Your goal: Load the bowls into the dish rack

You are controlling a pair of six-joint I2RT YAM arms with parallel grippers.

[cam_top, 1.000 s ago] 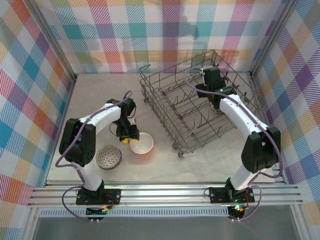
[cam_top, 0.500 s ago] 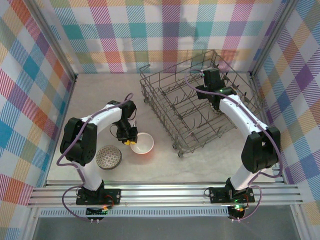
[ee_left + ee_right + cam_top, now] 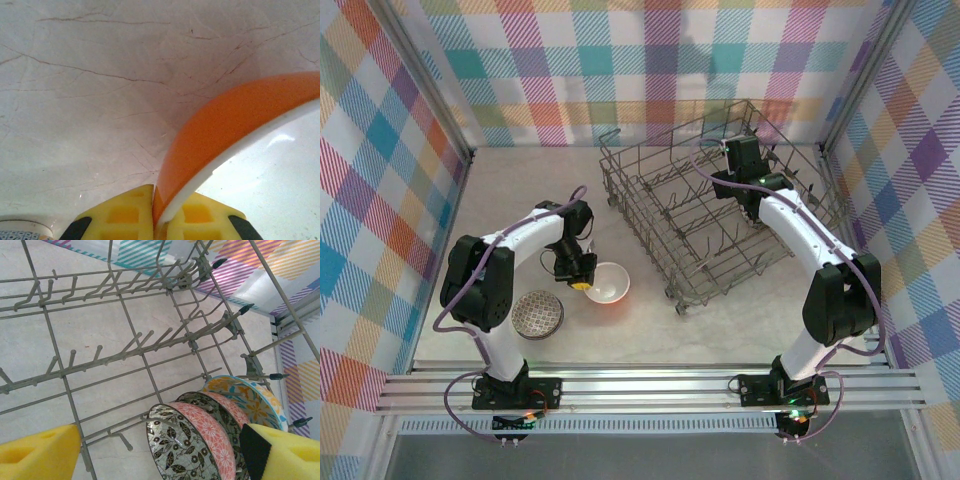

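A bowl [image 3: 607,283], white inside and orange outside [image 3: 225,120], rests on the table left of the dish rack [image 3: 620,195]. My left gripper [image 3: 579,283] [image 3: 156,210] is shut on its left rim, one yellow pad on each side of the wall. A grey mosaic bowl [image 3: 537,313] lies loose to the front left. My right gripper [image 3: 160,455] hangs open over the rack's wires [image 3: 125,357]. Below it, three bowls stand on edge between the tines: a dark floral one [image 3: 175,440], a second dark one [image 3: 205,401] and an orange-yellow one [image 3: 245,392].
Plaid walls close in the table on three sides. The rack fills the right half, with its near corner [image 3: 678,300] close to the held bowl. Bare marble table [image 3: 510,190] stretches behind the left arm. The mosaic bowl's rim [image 3: 20,232] lies just beside the left fingers.
The left gripper closed on the white bowl's left rim, and the bowl shifted slightly right. The right arm stayed still.
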